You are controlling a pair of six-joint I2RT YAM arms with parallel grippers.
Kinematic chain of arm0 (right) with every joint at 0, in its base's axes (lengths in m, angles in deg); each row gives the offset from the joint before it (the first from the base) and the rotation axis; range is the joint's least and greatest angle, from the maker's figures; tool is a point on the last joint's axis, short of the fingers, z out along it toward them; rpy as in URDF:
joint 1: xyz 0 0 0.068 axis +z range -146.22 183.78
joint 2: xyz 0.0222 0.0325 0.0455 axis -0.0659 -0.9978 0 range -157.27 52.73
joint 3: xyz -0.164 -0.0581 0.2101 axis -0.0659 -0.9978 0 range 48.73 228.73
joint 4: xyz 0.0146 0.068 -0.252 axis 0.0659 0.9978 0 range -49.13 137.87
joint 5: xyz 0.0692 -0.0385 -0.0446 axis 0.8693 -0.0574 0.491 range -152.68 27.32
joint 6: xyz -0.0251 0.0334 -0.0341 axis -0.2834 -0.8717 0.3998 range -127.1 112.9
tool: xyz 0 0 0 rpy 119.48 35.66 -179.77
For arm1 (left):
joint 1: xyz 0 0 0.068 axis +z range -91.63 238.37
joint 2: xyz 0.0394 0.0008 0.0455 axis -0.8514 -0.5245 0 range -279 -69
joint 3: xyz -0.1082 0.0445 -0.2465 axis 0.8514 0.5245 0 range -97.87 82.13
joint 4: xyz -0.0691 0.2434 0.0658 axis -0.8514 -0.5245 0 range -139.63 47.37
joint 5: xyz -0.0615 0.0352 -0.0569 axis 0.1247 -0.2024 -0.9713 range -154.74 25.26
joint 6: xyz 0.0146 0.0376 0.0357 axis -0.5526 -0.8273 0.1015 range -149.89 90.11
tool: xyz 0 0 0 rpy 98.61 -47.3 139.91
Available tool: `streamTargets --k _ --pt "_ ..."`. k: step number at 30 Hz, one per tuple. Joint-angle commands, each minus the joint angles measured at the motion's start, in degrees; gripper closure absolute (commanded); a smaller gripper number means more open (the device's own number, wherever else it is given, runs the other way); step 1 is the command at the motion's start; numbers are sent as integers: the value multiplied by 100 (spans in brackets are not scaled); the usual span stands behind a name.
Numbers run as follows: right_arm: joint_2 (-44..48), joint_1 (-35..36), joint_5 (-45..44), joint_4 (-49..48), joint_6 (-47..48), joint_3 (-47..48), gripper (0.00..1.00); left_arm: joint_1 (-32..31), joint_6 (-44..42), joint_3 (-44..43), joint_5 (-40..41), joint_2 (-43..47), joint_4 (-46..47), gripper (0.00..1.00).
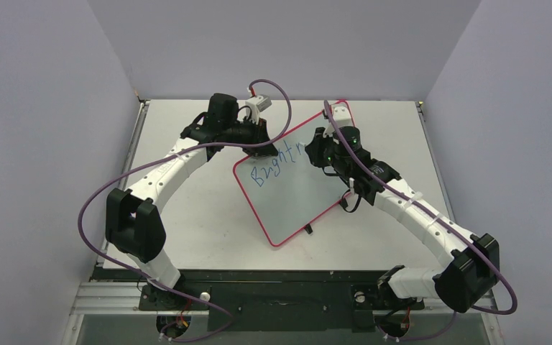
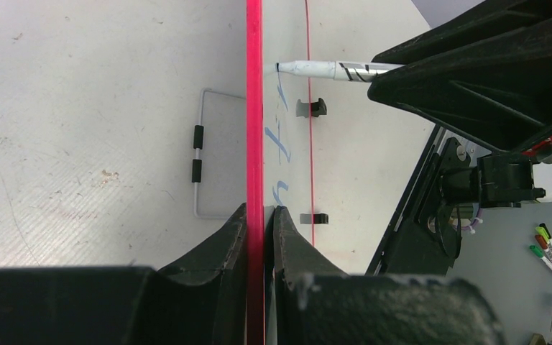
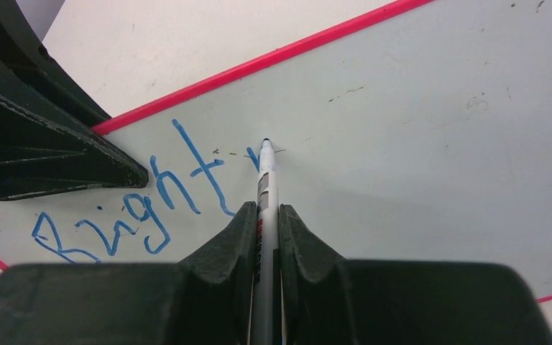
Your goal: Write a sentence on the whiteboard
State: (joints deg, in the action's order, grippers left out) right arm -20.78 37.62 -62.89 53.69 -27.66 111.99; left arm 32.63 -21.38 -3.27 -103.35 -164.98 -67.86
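The whiteboard [image 1: 295, 194], white with a red-pink rim, lies slanted on the table's middle. My left gripper [image 1: 262, 147] is shut on its far left rim, seen edge-on as a red strip [image 2: 254, 108] between the jaws [image 2: 261, 215]. My right gripper [image 1: 316, 152] is shut on a white marker [image 3: 266, 187], whose tip touches the board face. The sentence [image 3: 136, 208] reads "Bright" in blue, with a short new stroke beside the marker tip. In the left wrist view the marker [image 2: 330, 70] meets the board from the right.
Small black clips [image 2: 311, 108] sit on the board's edge. A wire stand [image 2: 200, 151] lies on the table behind the board. Purple cables loop over both arms. Grey walls close in the table on three sides.
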Motion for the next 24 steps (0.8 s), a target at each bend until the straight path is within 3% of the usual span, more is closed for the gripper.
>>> streamTargets --k 1,24 --pt "-116 1 -313 -104 -42 260 100 -19 -517 -2 237 281 537 100" --pt "332 -6 -208 -49 -141 -474 100 -25 -535 0 265 330 537 100"
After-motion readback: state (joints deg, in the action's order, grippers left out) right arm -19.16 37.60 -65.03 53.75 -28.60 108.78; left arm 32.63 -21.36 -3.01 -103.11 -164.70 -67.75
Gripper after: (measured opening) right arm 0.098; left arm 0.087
